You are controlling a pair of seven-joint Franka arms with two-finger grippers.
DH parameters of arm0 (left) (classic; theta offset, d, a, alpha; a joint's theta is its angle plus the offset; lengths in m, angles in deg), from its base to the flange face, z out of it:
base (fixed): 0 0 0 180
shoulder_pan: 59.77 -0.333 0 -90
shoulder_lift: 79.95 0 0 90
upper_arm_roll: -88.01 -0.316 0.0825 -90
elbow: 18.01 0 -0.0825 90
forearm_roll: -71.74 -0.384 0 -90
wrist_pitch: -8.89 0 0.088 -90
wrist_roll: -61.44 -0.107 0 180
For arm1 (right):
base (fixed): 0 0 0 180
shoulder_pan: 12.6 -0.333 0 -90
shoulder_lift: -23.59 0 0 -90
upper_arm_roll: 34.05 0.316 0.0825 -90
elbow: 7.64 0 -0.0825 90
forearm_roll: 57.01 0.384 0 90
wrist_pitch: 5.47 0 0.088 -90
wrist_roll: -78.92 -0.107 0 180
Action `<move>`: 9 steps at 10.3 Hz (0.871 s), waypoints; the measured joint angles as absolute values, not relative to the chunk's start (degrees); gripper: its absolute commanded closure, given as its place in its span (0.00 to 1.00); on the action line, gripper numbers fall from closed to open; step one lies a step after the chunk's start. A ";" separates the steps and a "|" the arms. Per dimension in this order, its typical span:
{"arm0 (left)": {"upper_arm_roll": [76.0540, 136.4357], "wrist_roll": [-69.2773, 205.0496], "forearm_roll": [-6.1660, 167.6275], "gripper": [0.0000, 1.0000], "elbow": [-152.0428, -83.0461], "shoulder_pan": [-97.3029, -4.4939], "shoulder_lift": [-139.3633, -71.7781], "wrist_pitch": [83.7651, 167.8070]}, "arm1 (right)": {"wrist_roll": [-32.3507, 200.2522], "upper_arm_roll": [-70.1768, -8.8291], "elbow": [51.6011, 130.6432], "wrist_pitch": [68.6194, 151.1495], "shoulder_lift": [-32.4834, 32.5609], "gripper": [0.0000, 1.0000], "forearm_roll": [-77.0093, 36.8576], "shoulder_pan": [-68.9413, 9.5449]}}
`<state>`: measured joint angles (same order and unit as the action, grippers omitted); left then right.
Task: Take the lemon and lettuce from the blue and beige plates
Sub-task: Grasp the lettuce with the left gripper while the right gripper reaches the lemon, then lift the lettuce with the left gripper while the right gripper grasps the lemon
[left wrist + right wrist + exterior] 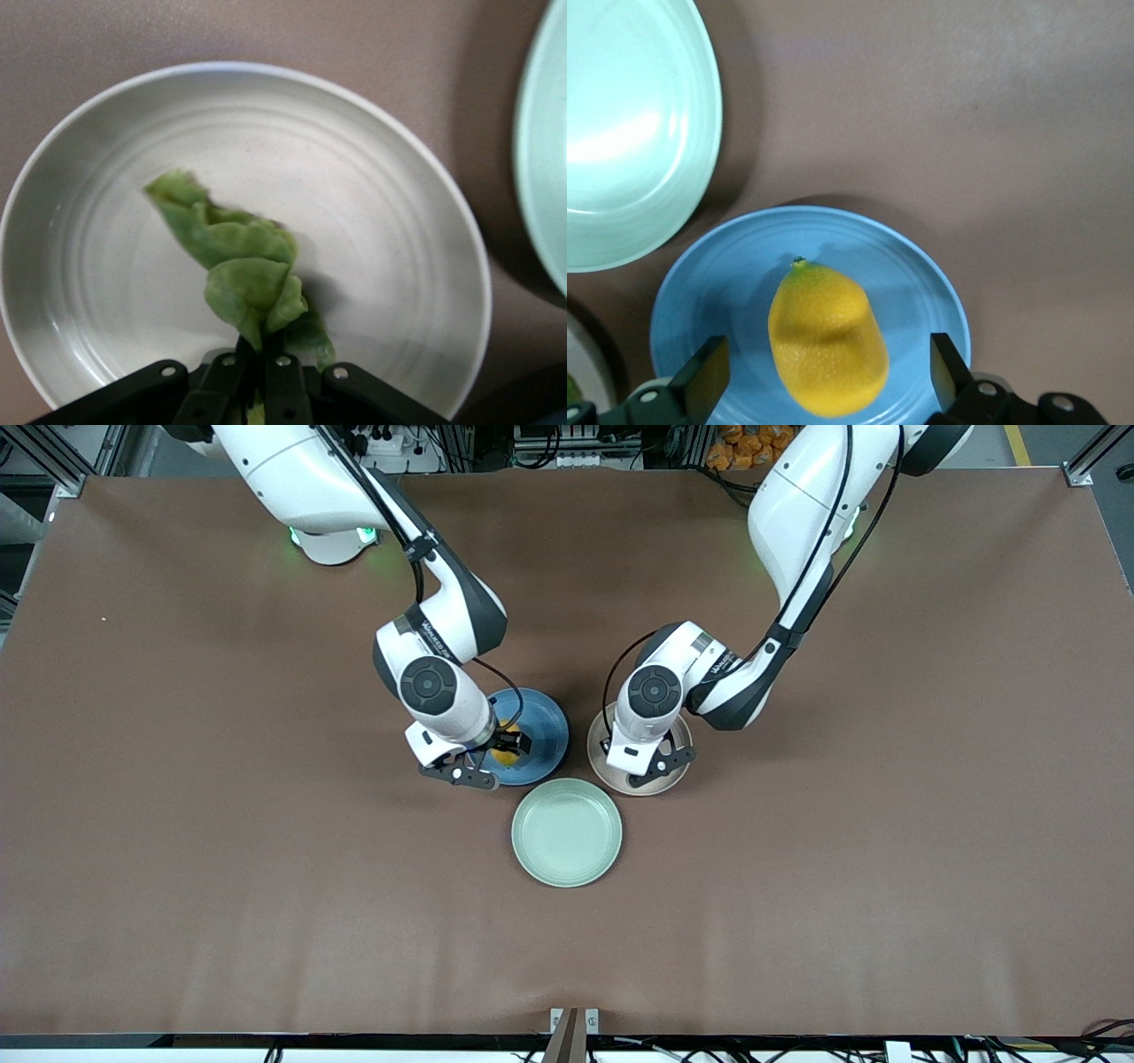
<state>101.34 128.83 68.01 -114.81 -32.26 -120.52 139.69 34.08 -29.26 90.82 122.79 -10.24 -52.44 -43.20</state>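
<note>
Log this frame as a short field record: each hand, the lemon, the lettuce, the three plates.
left hand: over beige plate, shut on lettuce
right hand: over blue plate, open, fingers either side of lemon
lemon: on blue plate
lettuce: pinched at one end, rest over beige plate
mint-green plate: nothing in it, nearer the front camera than the other two

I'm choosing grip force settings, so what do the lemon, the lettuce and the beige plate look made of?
The lemon: probably moulded plastic or foam, matte with a finely dimpled skin.

The lettuce: thin and crumpled, folding between the shut left gripper fingers; real leaf or soft plastic, unclear.

The beige plate: likely glazed ceramic or melamine, shown by faint concentric rings and a soft sheen.
</note>
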 measured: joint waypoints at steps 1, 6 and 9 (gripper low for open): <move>101.35 130.11 68.00 1.00 -114.13 -32.25 -120.52 139.69 | 33.19 -29.26 90.83 123.26 -11.03 0.00 -53.59 -43.70; 100.64 132.34 65.44 1.00 -109.48 -32.77 -116.12 130.92 | 30.59 -29.26 90.89 126.93 -14.50 0.04 -55.95 -45.28; 99.63 125.84 62.27 1.00 -105.61 -37.93 -109.82 119.91 | 30.24 -29.25 90.94 127.25 -15.35 0.42 -57.81 -45.46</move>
<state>99.63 125.84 62.27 -105.61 -37.93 -109.82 119.91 30.24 -29.25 90.94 127.25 -15.35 -57.81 -45.46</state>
